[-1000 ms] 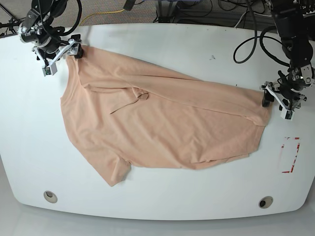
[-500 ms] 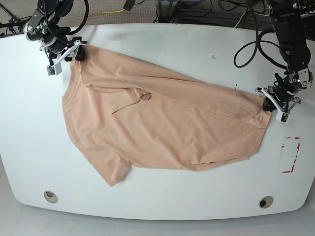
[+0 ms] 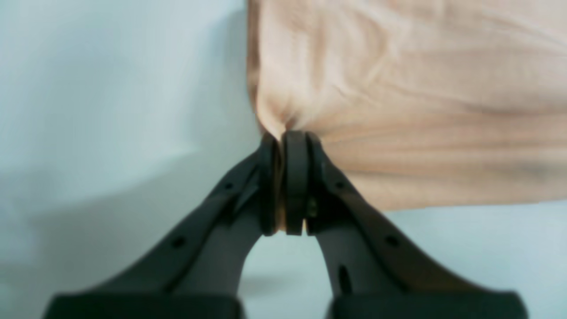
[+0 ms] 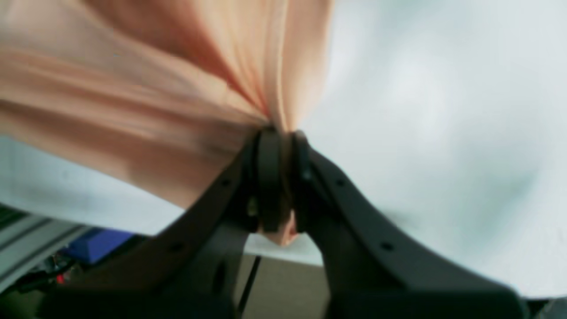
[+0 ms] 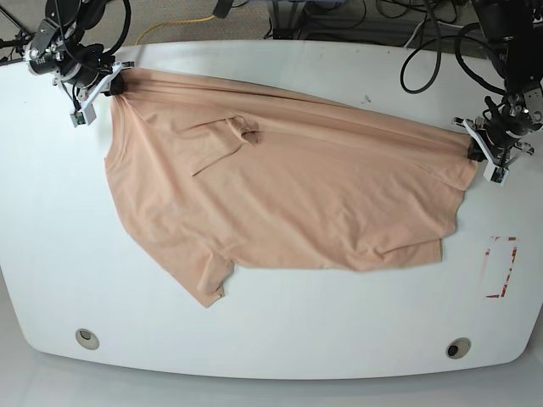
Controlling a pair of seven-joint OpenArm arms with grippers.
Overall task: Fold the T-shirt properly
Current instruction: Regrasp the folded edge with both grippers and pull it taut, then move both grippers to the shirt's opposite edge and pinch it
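The peach T-shirt lies spread across the white table, its far edge pulled taut between both arms. My left gripper at the right side is shut on a corner of the T-shirt; in the left wrist view the gripper pinches bunched cloth. At the far left corner my right gripper is shut on the opposite end; the right wrist view shows the gripper clamped on gathered fabric. A sleeve lies toward the front.
Red tape marks sit on the table at the right. Two round holes lie near the front edge. Cables run behind the table's far edge.
Both grippers have shut on the shirt's ends and moved toward the far edge, lifting and stretching the cloth. The shirt's far edge now runs taut between them.
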